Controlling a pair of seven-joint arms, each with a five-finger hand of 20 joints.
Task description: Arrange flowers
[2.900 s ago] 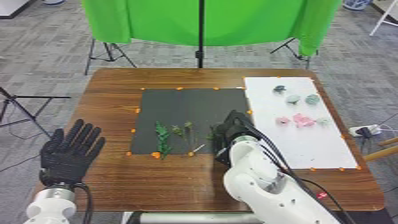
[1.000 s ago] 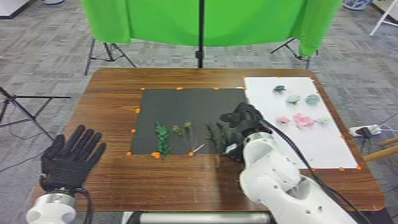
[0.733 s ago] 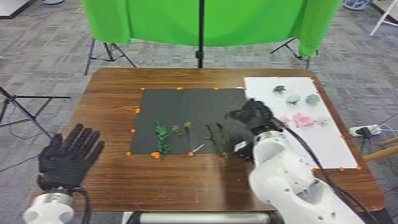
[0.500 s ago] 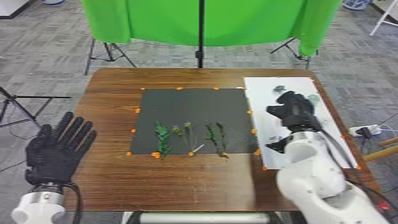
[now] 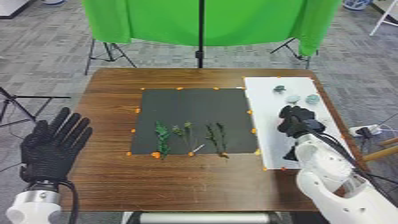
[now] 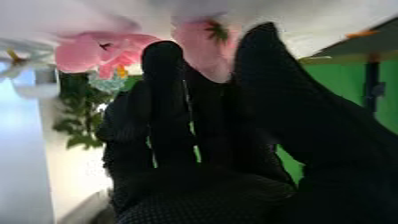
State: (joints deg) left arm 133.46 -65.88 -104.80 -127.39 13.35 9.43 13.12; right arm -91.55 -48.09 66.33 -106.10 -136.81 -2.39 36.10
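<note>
Over the white sheet (image 5: 277,145), my right hand (image 5: 302,122) covers the spot of the pink flowers. In the right wrist view the fingers of my right hand (image 6: 169,120) are curled, closing toward the thumb. One pink flower (image 6: 200,42) shows behind the gap between fingers and thumb; whether it is touched I cannot tell. Another pink flower (image 6: 84,52) lies beside the fingertips, near a pale green flower (image 6: 107,81). A dark flower (image 5: 279,89) and pale green flowers (image 5: 312,99) lie farther back. Green stems (image 5: 163,137) rest on the black sheet (image 5: 191,105). My left hand (image 5: 51,146) is open, fingers forward, at the table's left edge.
Orange tape pieces (image 5: 156,155) mark the sheets' edges on the brown table (image 5: 178,185). Beyond the table stand a green backdrop (image 5: 204,25) and its black pole (image 5: 200,55). A tripod (image 5: 18,102) is on the floor at the left.
My right hand has moved right from the black sheet's stems to the pink flowers on the white sheet, uncovering the right-hand stems. My left hand has shifted slightly left and forward.
</note>
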